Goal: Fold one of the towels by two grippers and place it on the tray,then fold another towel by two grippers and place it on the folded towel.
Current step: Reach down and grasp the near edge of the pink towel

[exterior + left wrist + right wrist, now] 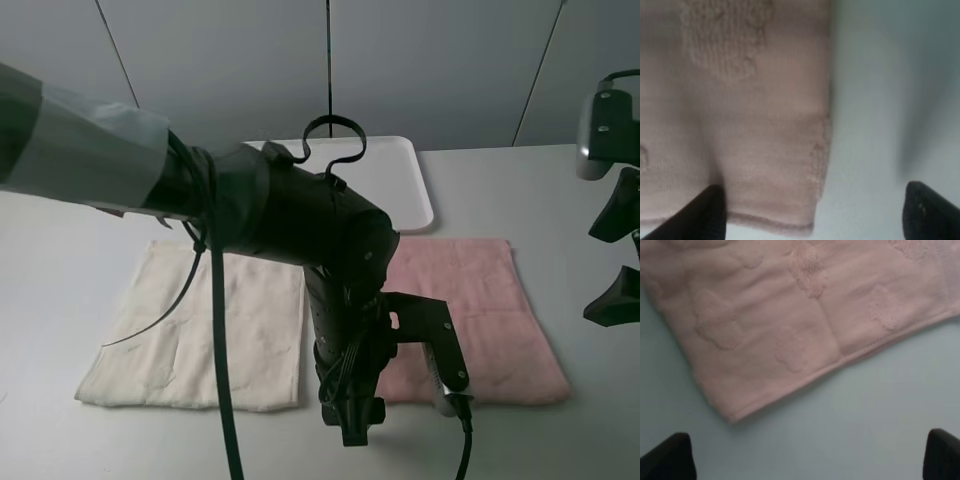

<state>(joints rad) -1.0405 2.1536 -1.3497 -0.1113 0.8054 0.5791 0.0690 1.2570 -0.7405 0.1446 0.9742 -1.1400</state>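
Note:
A pink towel point(480, 310) lies flat on the table at the right, and a cream towel point(200, 330) lies flat at the left. A white tray point(395, 180) sits behind them. My left gripper point(352, 425) reaches across to the pink towel's near left corner. In the left wrist view it point(815, 217) is open, low over that corner point(790, 200), with one finger over the towel and the other over bare table. My right gripper point(615, 260) hangs to the right of the pink towel. In the right wrist view it point(807, 460) is open and empty above another towel corner point(735, 412).
The grey table point(560, 430) runs to a grey panelled wall at the back. My left arm point(260, 210) and its cables hide the strip between the two towels.

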